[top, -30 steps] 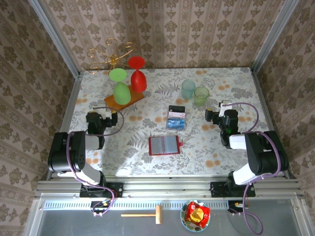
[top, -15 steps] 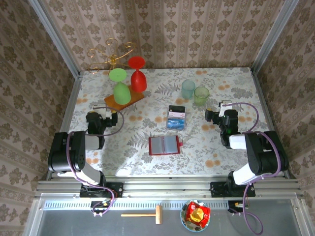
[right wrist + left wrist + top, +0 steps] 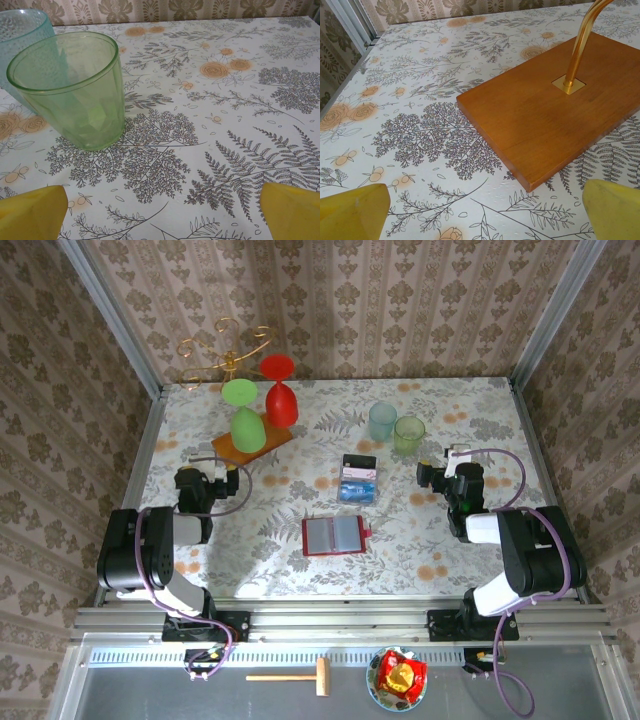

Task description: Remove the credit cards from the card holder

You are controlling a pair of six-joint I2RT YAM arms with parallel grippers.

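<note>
The red card holder (image 3: 335,535) lies open and flat in the middle of the table, its greyish inner pockets facing up and a small red tab on its right side. Just behind it lie the credit cards (image 3: 358,478) in a small pile: a black one at the back, a pale pinkish one, a blue one in front. My left gripper (image 3: 200,477) rests at the left of the table, open, yellow fingertips (image 3: 352,212) wide apart over bare cloth. My right gripper (image 3: 448,476) rests at the right, open too, with both fingertips (image 3: 292,210) low in its wrist view.
An orange wooden board (image 3: 555,110) with a gold stand (image 3: 228,355) and red and green glasses stands back left, close ahead of the left gripper. A green cup (image 3: 70,87) and a blue cup (image 3: 22,30) stand ahead of the right gripper. The table's left rail (image 3: 350,30) runs alongside.
</note>
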